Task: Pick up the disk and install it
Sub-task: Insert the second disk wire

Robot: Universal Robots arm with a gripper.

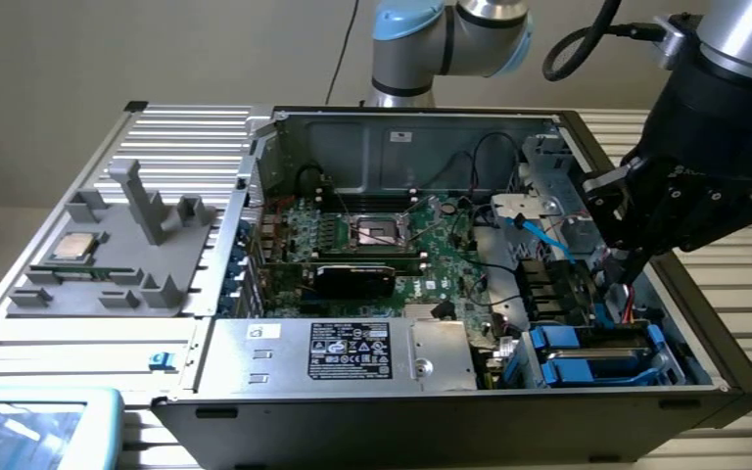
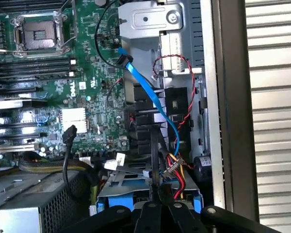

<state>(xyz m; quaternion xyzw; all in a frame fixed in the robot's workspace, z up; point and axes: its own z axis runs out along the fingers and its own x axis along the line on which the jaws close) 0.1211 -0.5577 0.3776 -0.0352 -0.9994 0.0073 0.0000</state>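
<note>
On the ribbed metal worktop (image 1: 36, 343) lies the open computer case (image 1: 689, 392), its motherboard (image 1: 390, 245) at the centre and the silver power supply (image 1: 337, 352) toward six o'clock. At about four o'clock in the exterior view, the disk (image 1: 598, 354) sits in its blue carrier inside the drive bay, seemingly already seated. Above it, near three o'clock, hangs the pincer (image 1: 625, 262); it is shut. To finish well, I judge it should stay clear of the blue data cable (image 2: 150, 97) and the coloured power leads (image 2: 174, 167).
</note>
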